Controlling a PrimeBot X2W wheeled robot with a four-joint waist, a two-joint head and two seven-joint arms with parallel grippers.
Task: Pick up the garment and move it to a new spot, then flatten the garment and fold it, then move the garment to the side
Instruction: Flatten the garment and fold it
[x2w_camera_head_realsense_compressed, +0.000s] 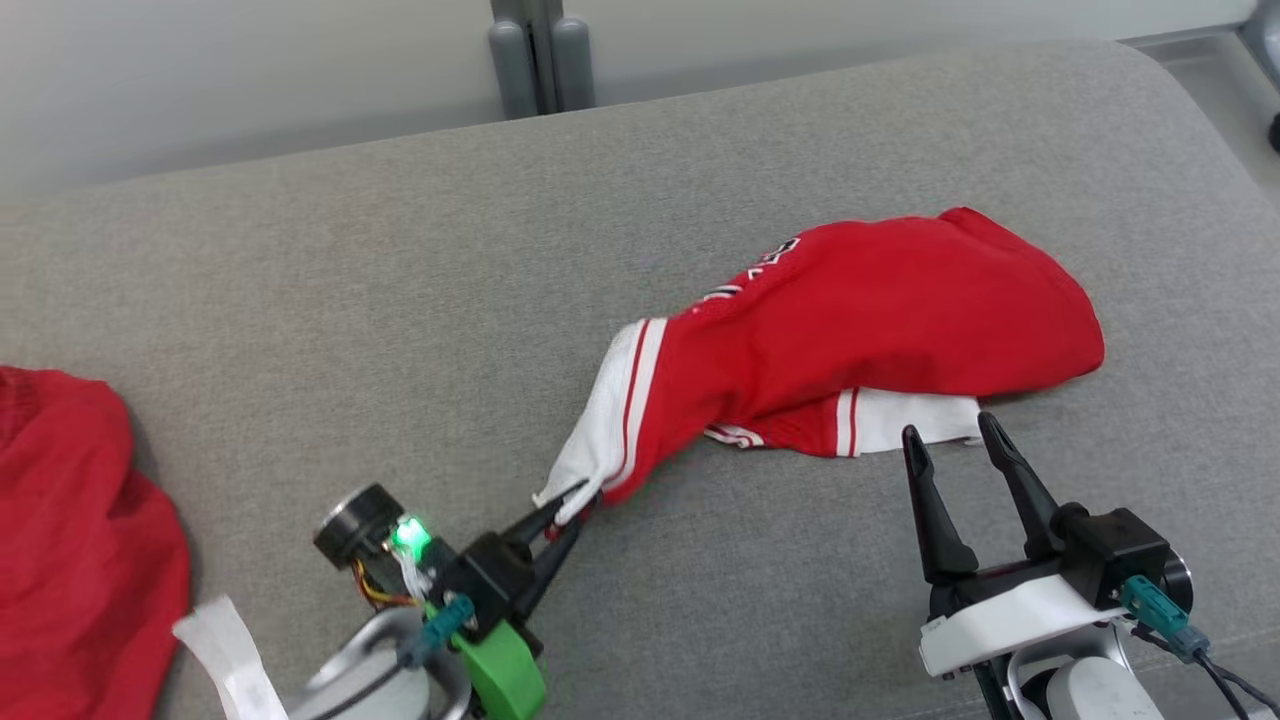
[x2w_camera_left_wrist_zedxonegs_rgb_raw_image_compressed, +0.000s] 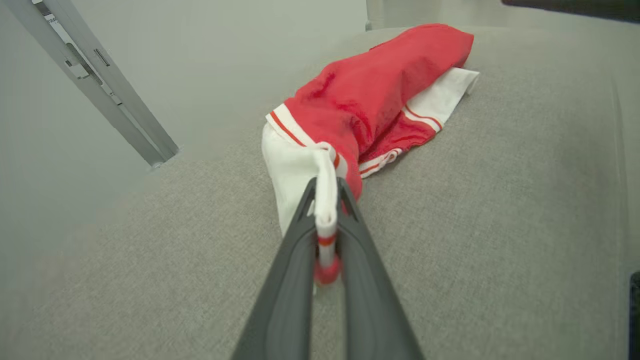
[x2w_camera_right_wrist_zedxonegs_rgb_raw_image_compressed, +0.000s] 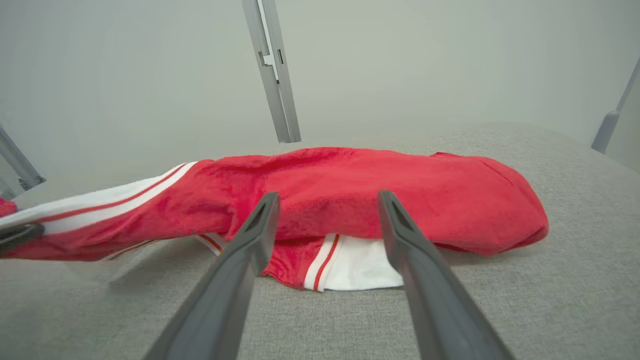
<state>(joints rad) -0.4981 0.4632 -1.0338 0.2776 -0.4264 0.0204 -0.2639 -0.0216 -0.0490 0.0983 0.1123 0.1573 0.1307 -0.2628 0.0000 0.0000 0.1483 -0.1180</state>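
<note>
The garment (x2w_camera_head_realsense_compressed: 860, 320) is red with white, red-striped trim, crumpled on the grey cushion at centre right. My left gripper (x2w_camera_head_realsense_compressed: 572, 507) is shut on the garment's white hem corner, pulling a stretched strip toward the lower left; in the left wrist view the white edge (x2w_camera_left_wrist_zedxonegs_rgb_raw_image_compressed: 325, 210) is pinched between the fingers. My right gripper (x2w_camera_head_realsense_compressed: 952, 432) stands open just in front of the garment's other white hem (x2w_camera_head_realsense_compressed: 915, 418), fingertips close to it, nothing between them. In the right wrist view the garment (x2w_camera_right_wrist_zedxonegs_rgb_raw_image_compressed: 350, 195) lies just beyond the spread fingers (x2w_camera_right_wrist_zedxonegs_rgb_raw_image_compressed: 260, 220).
A second red cloth (x2w_camera_head_realsense_compressed: 70, 540) lies at the left edge of the grey cushion (x2w_camera_head_realsense_compressed: 400, 330). A white label strip (x2w_camera_head_realsense_compressed: 230, 660) sits near my left arm. A grey post (x2w_camera_head_realsense_compressed: 540, 55) stands behind the cushion's far edge.
</note>
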